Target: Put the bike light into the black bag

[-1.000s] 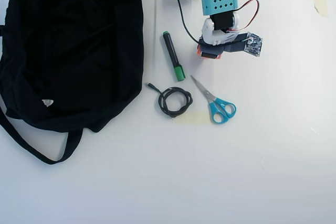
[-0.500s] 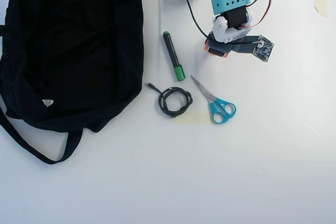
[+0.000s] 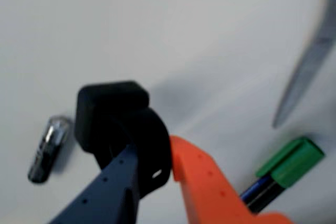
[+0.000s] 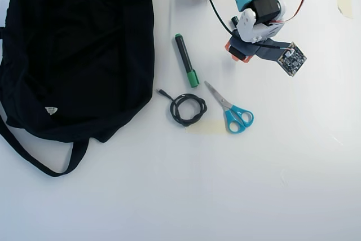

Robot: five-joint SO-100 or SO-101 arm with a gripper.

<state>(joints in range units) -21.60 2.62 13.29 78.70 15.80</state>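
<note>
gripper (image 3: 170,169) swung right, clamped on bike light (image 3: 118,124).

Bright, even light on white table (image 4: 282,184), faint soft shadows, overhead view sharp, wrist view blurred throughout

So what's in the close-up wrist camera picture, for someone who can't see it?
The gripper, one finger orange and one dark blue, holds the bike light above a white table. Nearby lie a small silver-tipped cylinder, a green-capped marker and a scissor blade.
</note>
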